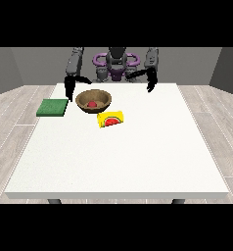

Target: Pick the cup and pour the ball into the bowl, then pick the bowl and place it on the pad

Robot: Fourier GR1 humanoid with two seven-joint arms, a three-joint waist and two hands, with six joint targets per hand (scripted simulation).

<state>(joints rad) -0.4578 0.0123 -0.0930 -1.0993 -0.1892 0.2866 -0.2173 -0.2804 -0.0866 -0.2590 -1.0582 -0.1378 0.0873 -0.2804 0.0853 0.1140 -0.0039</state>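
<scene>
Bowl (93, 101) sits upright, mouth up, round with no long axis, ball (92, 104) already inside; pad (53, 107) lies just beside it at view's left. Cup (111, 119) lies tipped near it. Hand at view's left (68, 88) hangs close, holding nothing; whether its fingers are spread or curled I cannot tell. Best: take the rim, keep it level. Hand at view's right (150, 87) hangs apart, likewise unclear.

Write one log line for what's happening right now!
red ball: inside brown wooden bowl | yellow cup: lying on white table | green pad: bare | both hands: hold nothing
</scene>
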